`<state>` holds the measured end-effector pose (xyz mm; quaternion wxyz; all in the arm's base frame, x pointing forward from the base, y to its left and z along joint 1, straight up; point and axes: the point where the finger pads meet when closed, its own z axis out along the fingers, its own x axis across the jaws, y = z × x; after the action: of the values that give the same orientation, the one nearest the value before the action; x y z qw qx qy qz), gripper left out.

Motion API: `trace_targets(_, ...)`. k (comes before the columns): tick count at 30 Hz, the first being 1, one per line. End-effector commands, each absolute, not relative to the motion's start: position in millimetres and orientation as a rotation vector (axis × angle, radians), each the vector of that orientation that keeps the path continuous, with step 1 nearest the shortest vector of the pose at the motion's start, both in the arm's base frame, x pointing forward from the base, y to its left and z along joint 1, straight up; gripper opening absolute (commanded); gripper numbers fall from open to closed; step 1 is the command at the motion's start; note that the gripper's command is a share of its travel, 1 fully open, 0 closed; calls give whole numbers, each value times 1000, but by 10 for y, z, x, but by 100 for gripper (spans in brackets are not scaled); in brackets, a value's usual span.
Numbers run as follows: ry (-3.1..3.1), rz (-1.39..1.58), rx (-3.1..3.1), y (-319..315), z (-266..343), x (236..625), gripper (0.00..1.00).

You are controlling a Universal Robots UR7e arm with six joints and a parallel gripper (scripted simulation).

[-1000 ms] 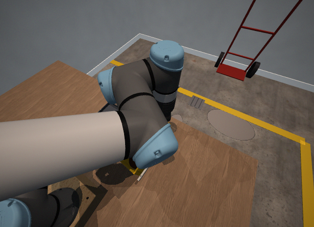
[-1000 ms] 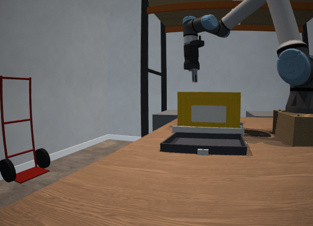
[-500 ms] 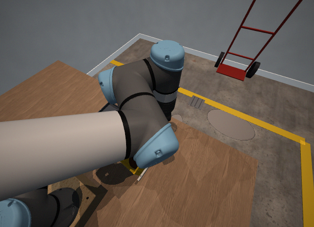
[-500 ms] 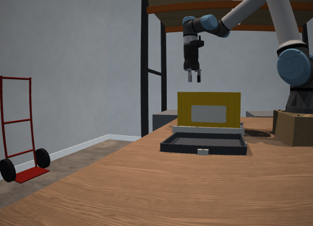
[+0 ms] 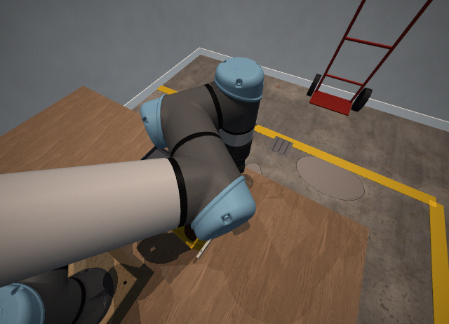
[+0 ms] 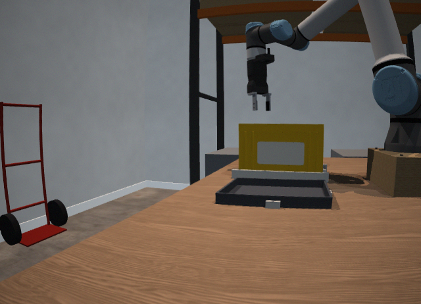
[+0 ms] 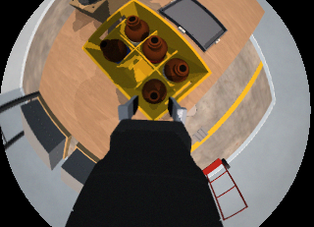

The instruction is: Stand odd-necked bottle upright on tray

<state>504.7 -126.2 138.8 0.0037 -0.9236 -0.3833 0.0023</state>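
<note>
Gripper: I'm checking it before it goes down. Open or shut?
Open: the fingers of the gripper stand well apart, with nothing held between them.

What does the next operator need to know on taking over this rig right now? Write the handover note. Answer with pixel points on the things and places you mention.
Gripper (image 6: 261,106) (image 7: 153,102): open, holding nothing, above the crate.
Crate (image 6: 314,147) (image 7: 109,71): on the table, all five bottles standing in it, one compartment vacant. One bottle (image 7: 154,90) is just ahead of the open fingers.
Tray (image 6: 273,199) (image 7: 193,23): beside the crate, no bottle on it.
Done: nothing placed.
Left: pick out the odd-necked bottle (I cannot tell which from these views), stand it upright on the tray, leave the other four standing.
</note>
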Motion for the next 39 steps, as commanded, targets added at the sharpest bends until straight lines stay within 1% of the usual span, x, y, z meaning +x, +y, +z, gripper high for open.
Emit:
trace_targets(1,-1202,5,-2896,-1264,1394,5050,100)
trace_targets(19,-1202,5,-2896,-1264,1348,5050,100)
trace_targets(39,-1202,5,-2896,-1263,1133,5049,100)
